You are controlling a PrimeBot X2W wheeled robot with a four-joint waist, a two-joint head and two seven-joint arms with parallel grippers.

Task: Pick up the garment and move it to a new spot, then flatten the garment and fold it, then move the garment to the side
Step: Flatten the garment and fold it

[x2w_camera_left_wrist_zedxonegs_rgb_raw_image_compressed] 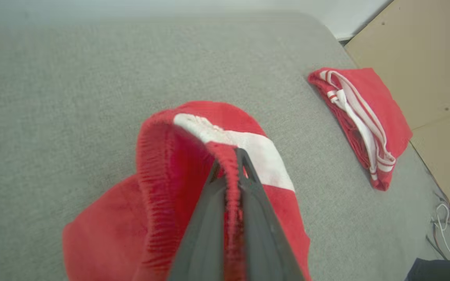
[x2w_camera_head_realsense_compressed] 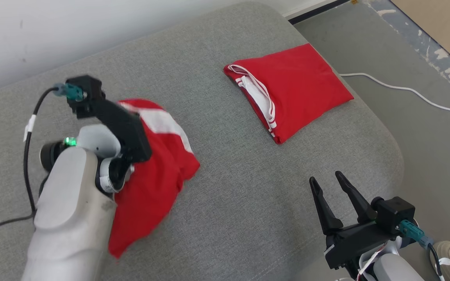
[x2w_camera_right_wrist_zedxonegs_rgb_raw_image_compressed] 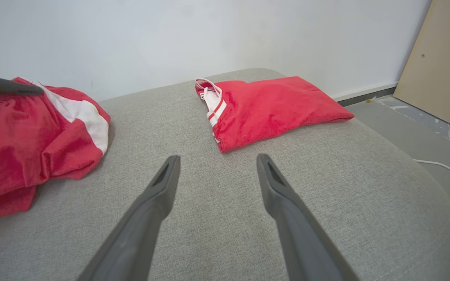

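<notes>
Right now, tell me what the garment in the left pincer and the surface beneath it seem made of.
The garment: soft red knit cloth, probably cotton or a blend, matte; its gathered ribbed band, pinched in the left pincer, and limp folds suggest it. The cushion: grey woven upholstery, matte, with a visible coarse weave.

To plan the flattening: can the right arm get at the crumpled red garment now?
Probably yes. Only bare grey cushion lies between the right arm, jaws open, and the crumpled red garment, which the jaws of the left arm pinch at its waistband.
</notes>
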